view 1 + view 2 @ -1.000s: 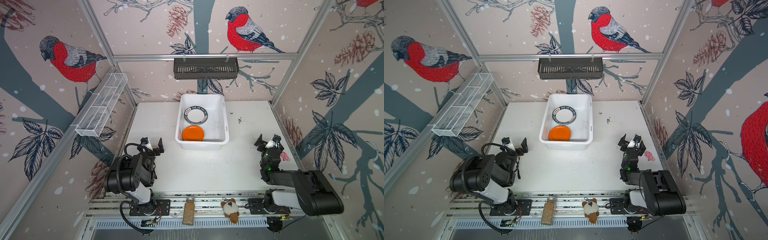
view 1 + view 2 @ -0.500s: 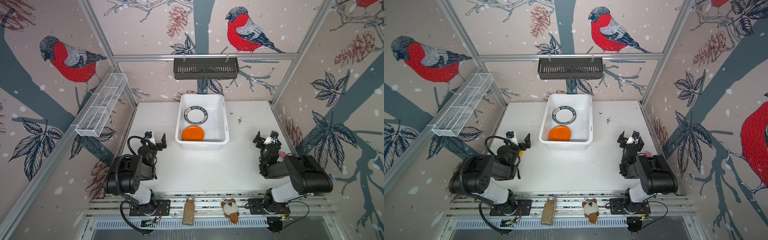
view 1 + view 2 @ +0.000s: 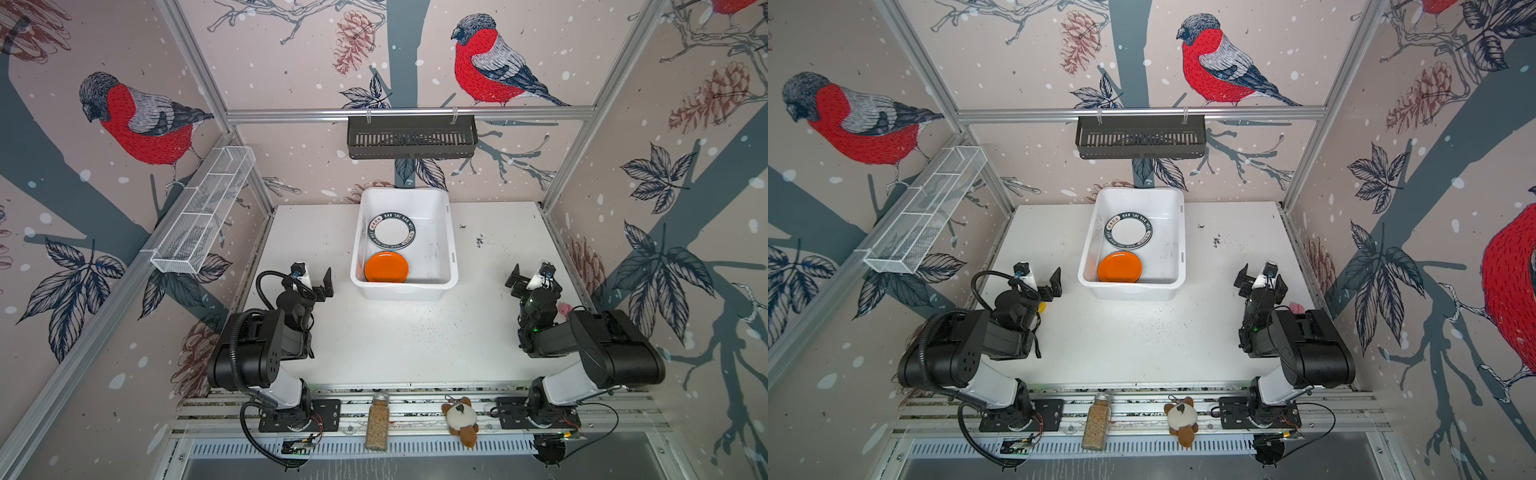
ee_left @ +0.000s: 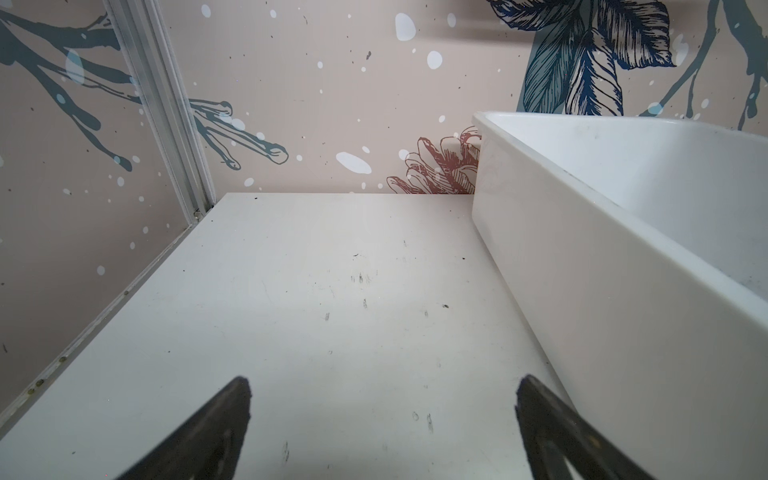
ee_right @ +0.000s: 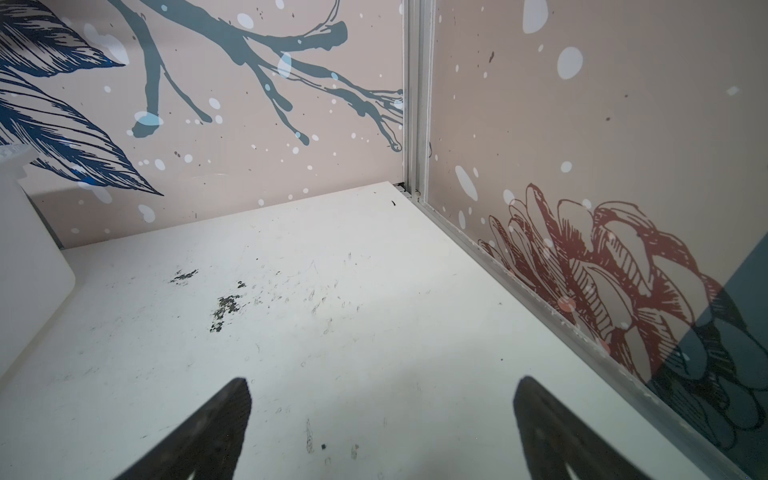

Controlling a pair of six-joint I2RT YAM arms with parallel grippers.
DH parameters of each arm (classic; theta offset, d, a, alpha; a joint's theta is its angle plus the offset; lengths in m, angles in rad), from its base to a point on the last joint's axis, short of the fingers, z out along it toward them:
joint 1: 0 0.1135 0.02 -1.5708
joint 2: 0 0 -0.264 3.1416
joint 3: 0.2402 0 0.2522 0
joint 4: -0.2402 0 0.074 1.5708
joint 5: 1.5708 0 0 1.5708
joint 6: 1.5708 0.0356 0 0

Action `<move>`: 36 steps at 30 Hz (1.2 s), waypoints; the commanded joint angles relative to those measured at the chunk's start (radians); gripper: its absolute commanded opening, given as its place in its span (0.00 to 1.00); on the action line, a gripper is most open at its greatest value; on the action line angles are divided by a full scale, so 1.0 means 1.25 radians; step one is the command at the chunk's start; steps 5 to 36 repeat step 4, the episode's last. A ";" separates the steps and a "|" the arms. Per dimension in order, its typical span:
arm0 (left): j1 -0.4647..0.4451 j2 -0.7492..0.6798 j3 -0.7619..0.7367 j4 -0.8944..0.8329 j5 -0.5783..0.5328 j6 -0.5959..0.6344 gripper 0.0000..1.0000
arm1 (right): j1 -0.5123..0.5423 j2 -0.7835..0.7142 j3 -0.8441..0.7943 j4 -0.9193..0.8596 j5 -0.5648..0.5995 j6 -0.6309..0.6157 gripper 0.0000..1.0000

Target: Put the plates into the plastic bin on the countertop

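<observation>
The white countertop (image 3: 395,340) was speckled with dark scuffs, thickest toward 1 o'clock, and framed by aluminium rails. Bullfinch-and-branch wallpaper covered the walls. A black slotted basket (image 3: 411,137) hung at 12 o'clock and a white wire mesh tray (image 3: 203,212) at 10 o'clock.

The plastic bin (image 3: 453,232) sat on the countertop at 12 o'clock, against the back wall. It held two plates in both top views: an orange plate (image 3: 386,268) at its 6 o'clock end and a white lettered-rim plate (image 3: 392,231) just beyond it toward 12.

The left gripper (image 3: 314,273) hung with jaws spread wide and empty, the bin just beside it at 3 o'clock. The right gripper (image 3: 532,274), equally spread and empty, stood apart from the bin, which lay at its 9 o'clock.
</observation>
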State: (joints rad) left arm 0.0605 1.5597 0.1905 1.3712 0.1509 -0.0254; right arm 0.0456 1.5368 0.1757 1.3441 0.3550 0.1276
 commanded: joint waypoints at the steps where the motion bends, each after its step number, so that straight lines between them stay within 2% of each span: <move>1: -0.002 -0.002 0.005 0.006 -0.012 0.009 0.99 | 0.002 0.001 0.001 0.025 0.002 -0.010 1.00; 36: -0.002 -0.003 0.004 0.007 -0.011 0.009 0.99 | 0.002 0.001 0.001 0.025 0.002 -0.010 1.00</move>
